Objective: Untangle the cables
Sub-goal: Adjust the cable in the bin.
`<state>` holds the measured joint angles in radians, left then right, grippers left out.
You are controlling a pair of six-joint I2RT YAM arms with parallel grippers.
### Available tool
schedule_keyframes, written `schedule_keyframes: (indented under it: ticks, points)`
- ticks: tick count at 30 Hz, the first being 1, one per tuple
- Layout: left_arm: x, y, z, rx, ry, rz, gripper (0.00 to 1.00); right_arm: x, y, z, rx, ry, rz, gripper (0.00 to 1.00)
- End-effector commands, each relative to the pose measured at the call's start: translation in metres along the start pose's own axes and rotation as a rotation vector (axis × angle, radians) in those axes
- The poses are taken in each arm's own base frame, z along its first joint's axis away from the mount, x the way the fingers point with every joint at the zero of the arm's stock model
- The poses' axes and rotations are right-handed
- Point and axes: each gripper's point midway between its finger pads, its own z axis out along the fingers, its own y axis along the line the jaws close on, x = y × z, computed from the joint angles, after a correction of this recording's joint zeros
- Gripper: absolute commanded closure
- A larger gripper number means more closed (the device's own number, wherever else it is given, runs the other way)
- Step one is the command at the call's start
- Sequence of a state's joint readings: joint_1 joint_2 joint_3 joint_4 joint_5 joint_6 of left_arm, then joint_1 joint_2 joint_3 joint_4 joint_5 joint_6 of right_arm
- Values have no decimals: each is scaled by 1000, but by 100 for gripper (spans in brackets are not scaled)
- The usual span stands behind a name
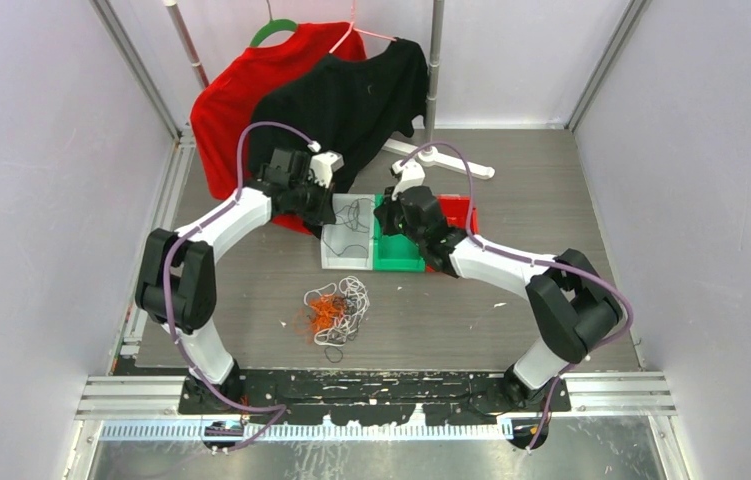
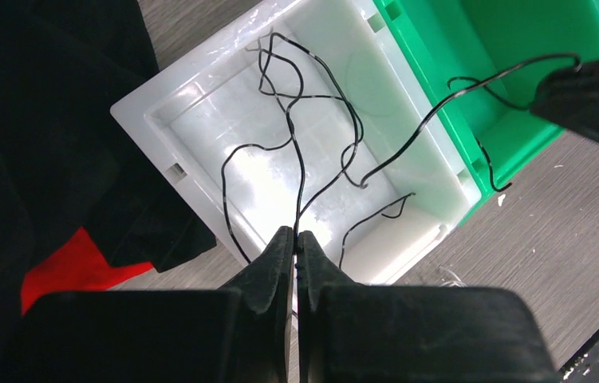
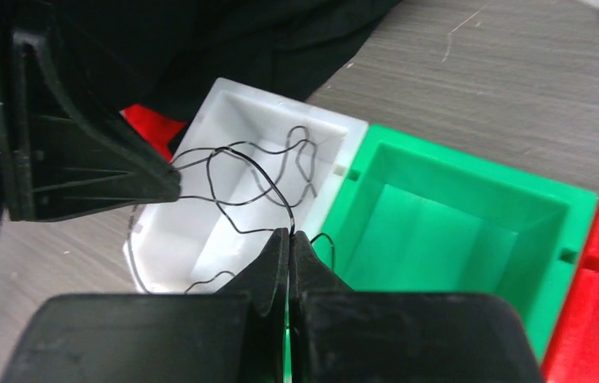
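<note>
A thin black cable (image 1: 352,222) hangs in loops over the white bin (image 1: 332,258), stretched between both grippers. My left gripper (image 2: 294,235) is shut on one strand of the black cable (image 2: 301,171) above the bin's left wall. My right gripper (image 3: 289,234) is shut on another part of the same black cable (image 3: 224,150), over the seam between the white bin and the green bin. In the top view the left gripper (image 1: 329,207) and right gripper (image 1: 384,215) sit close together. A tangle of orange and white cables (image 1: 336,308) lies on the table in front of the bins.
White bin (image 2: 140,112), green bin (image 1: 398,262) and red bin (image 1: 463,212) stand side by side mid-table. A red shirt (image 1: 226,100) and a black shirt (image 1: 351,95) hang on a rack behind the left arm, its white foot (image 1: 441,155) resting on the table.
</note>
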<state>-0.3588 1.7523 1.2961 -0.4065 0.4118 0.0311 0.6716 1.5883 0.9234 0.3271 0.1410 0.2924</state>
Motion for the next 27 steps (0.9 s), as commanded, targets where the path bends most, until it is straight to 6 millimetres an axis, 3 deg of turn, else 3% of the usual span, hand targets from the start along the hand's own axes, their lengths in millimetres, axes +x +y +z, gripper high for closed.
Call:
schedule_keyframes:
  ticks: [1,5,11,21,27]
  points:
    - [-18,-2,2,-7,-69,10,98,-33,39,-5,-111,-47,128,99]
    - [-18,-1,-3,-23,-75,10,100,-31,60,7,-137,-24,152,99]
    - [-15,0,-10,-37,-75,-5,100,-23,68,30,-117,8,183,99]
    - [-18,-2,-15,-31,-84,-18,100,47,19,58,109,95,81,99]
    - [-21,-5,-19,-24,-88,-14,100,46,13,58,131,92,40,99]
